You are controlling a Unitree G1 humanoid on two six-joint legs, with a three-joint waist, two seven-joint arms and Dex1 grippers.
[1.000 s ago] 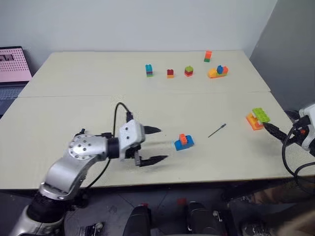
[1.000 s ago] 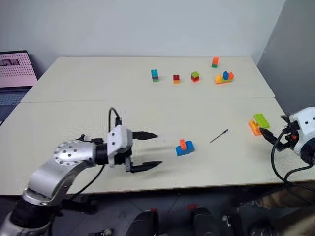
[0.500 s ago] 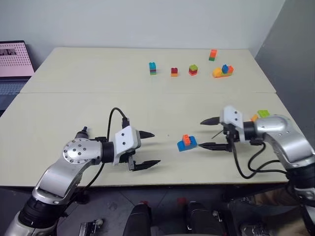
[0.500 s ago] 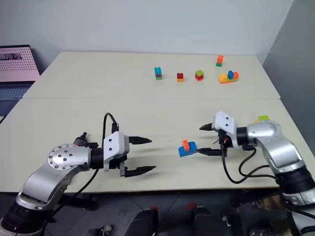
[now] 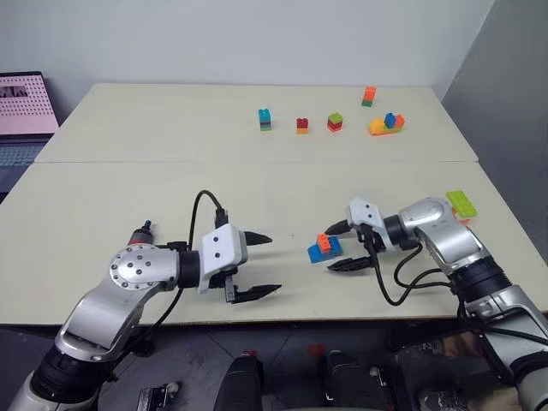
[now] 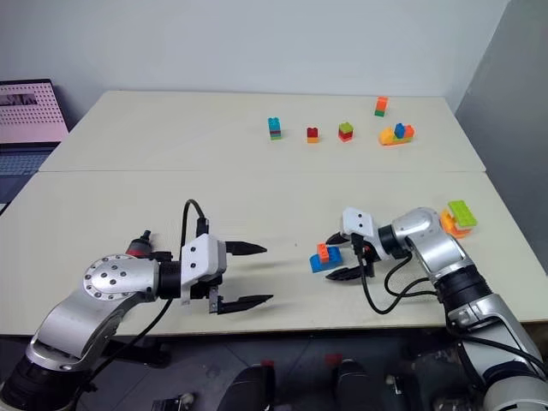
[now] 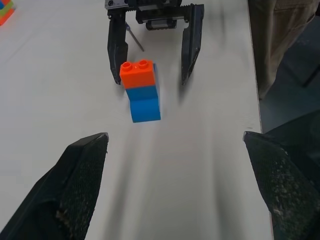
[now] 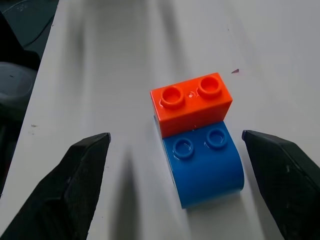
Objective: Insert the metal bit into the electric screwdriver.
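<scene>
An orange brick [image 8: 191, 103] sits stacked on a blue brick [image 8: 206, 165] on the pale desk [image 8: 100, 75], between the right gripper [image 8: 182, 187]'s two spread black fingers [image 8: 60, 192].

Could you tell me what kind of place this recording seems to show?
Probably a robotics lab or test room: a plain pale table scattered with toy bricks, a laptop at one side, bare walls behind.

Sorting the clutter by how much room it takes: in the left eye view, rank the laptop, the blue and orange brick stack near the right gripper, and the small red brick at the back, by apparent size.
1. laptop, cut off by the picture's edge
2. blue and orange brick stack
3. small red brick, though it sits farther from the camera, so its true size against the stack is unsure
</scene>
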